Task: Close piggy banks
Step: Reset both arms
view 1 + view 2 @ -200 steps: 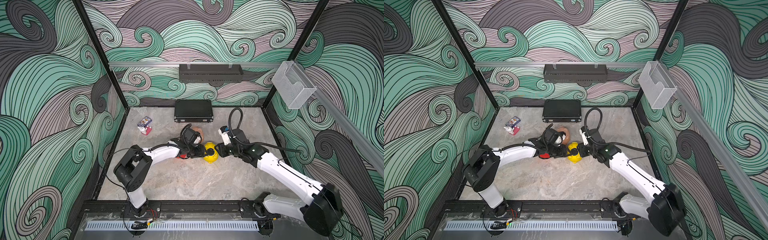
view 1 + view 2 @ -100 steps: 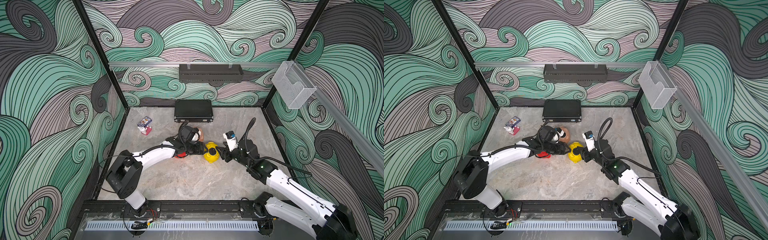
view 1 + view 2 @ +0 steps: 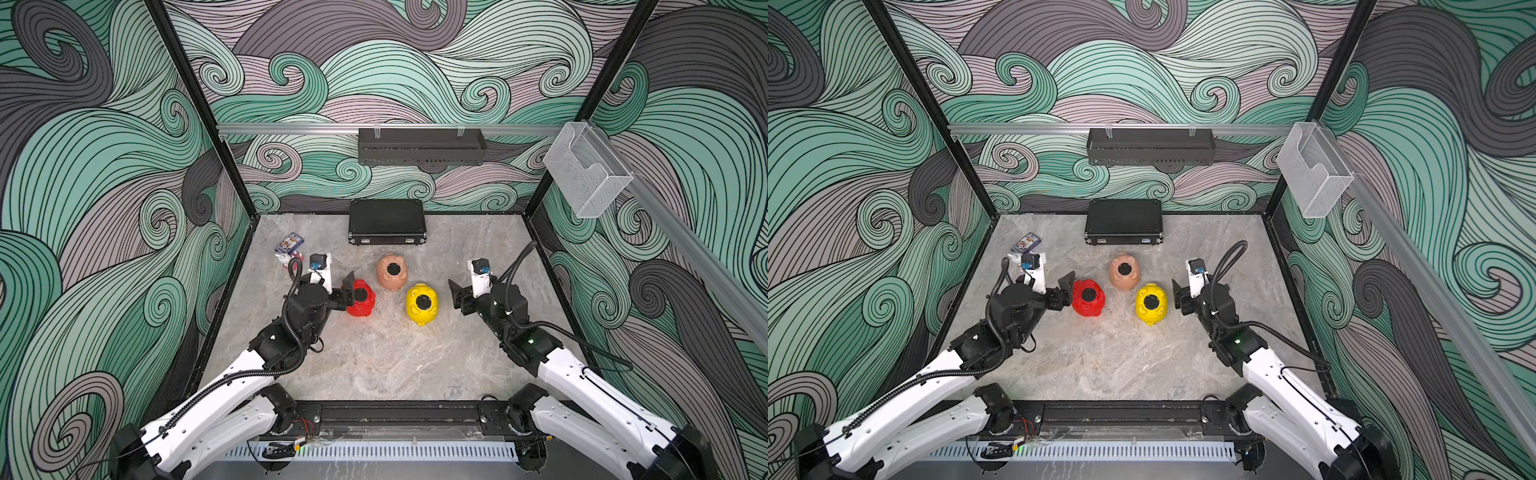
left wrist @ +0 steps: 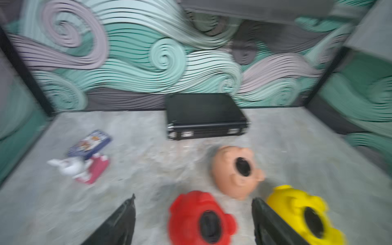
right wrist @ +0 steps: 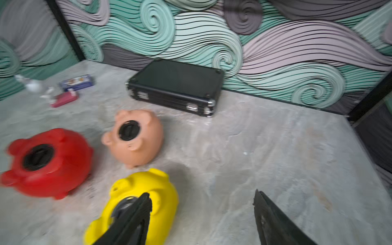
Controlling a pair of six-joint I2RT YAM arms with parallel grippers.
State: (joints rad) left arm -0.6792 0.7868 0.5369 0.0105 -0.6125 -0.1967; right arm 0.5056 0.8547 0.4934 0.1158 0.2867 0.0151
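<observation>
Three piggy banks (image 3: 1125, 272) lie belly-up in a tight cluster at the middle of the surface (image 3: 374, 365): the red pig (image 3: 360, 297) on the left arm's side, the yellow pig (image 3: 422, 304) on the right arm's side, and the peach pig (image 3: 392, 272) just behind the pair, toward the black case (image 3: 386, 226). On their backs makes sense: the round belly holes face up, where a plug can be pressed straight down, and that middle spot looks reachable for both arms. And look, a black plug (image 5: 129, 130) fills the peach belly, and dark discs sit in the red and yellow holes too, so I'd call all three closed. Over to the left end effector (image 3: 347, 291): fingers spread wide, nothing between them, tips well above the red pig, not touching it. And the right end effector (image 3: 456, 297): spread as well, empty, with a clear gap to the yellow pig.
</observation>
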